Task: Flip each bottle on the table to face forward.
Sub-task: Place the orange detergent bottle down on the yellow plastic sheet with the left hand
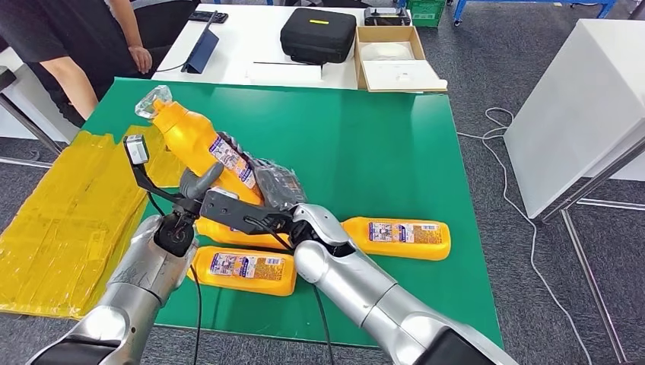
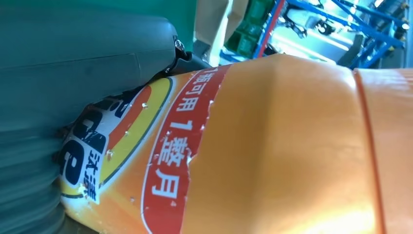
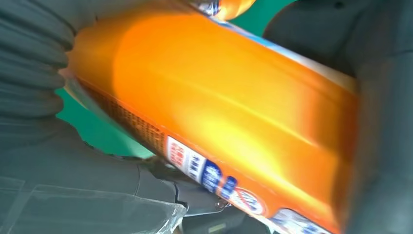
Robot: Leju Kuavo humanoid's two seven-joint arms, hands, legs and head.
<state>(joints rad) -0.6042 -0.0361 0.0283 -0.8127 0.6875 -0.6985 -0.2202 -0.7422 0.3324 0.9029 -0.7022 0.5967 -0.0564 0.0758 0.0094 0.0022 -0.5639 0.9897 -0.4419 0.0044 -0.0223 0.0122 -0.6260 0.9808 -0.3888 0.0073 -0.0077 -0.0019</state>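
An orange bottle (image 1: 190, 137) with a clear cap is lifted off the green table (image 1: 365, 144), tilted with its cap toward the far left. Both hands hold its lower end: my left hand (image 1: 199, 186) from the left, my right hand (image 1: 278, 185) from the right. Up close, the bottle's red and blue front label (image 2: 160, 161) lies against my left hand (image 2: 73, 63). The bottle's plain side and label edge (image 3: 219, 112) run between the fingers of my right hand (image 3: 44, 146). Three more orange bottles lie flat: one (image 1: 395, 238) to the right, one (image 1: 243, 271) near the front edge, one (image 1: 228, 235) partly hidden under my hands.
Crumpled yellow plastic (image 1: 68, 220) covers the table's left end. A person (image 1: 84, 46) stands at the far left. Behind the green table, a white table carries a black case (image 1: 318, 34), an open cardboard box (image 1: 395, 61) and a tablet (image 1: 201, 49). A white cabinet (image 1: 586, 99) stands at the right.
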